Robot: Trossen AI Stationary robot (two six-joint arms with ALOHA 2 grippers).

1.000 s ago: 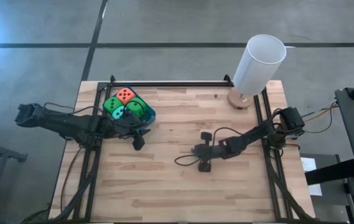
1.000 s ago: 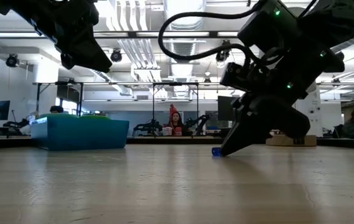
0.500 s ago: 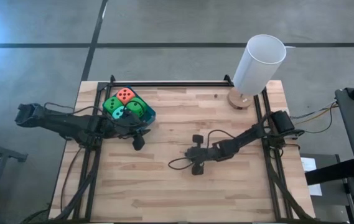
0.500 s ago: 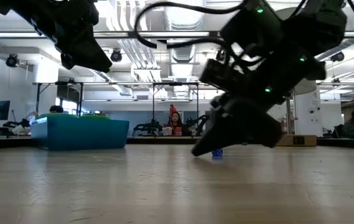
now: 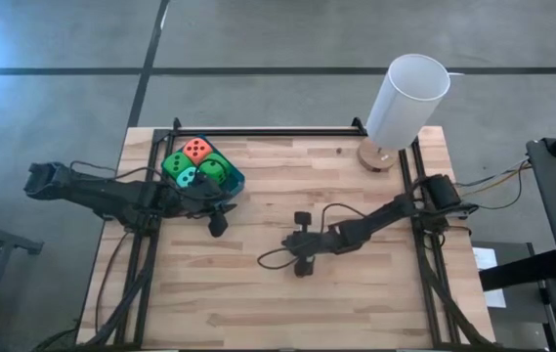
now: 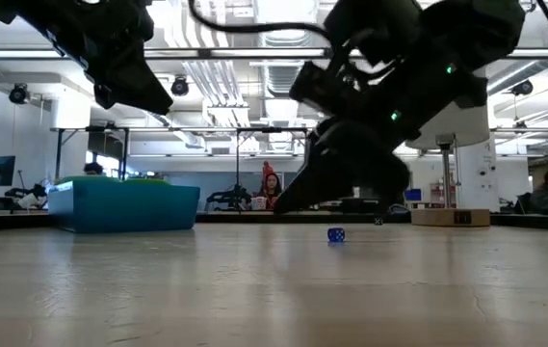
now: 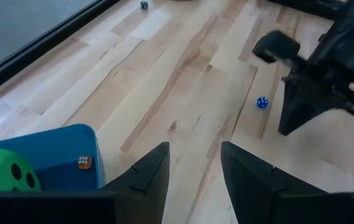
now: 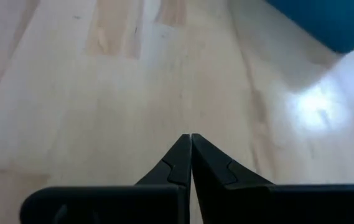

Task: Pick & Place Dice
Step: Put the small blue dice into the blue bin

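The blue tray [image 5: 233,180] stands at the table's far left. It holds one orange-red die [image 5: 196,150], two green dice [image 5: 175,163] and a teal die [image 5: 188,178]. My left gripper [image 7: 192,165] is open and hovers just near of the tray [image 7: 52,146]. My right gripper [image 8: 191,142] is shut with nothing between its fingers, and hangs above mid-table [image 5: 299,244]. A tiny blue die [image 6: 336,234] lies on the wood beside the right gripper and shows again in the left wrist view [image 7: 262,102].
A white cylinder [image 5: 406,98] on a round wooden base stands at the far right corner. Black rails [image 5: 416,210] run along both table sides. A tiny orange die [image 7: 84,162] sits by the tray wall, and a tiny dark one [image 7: 144,5] lies farther off. People sit in the room behind.
My right gripper has moved toward the table's left edge and risen off the wood, away from the tiny blue die beside its tip a second ago. The blue die has stayed where it was.
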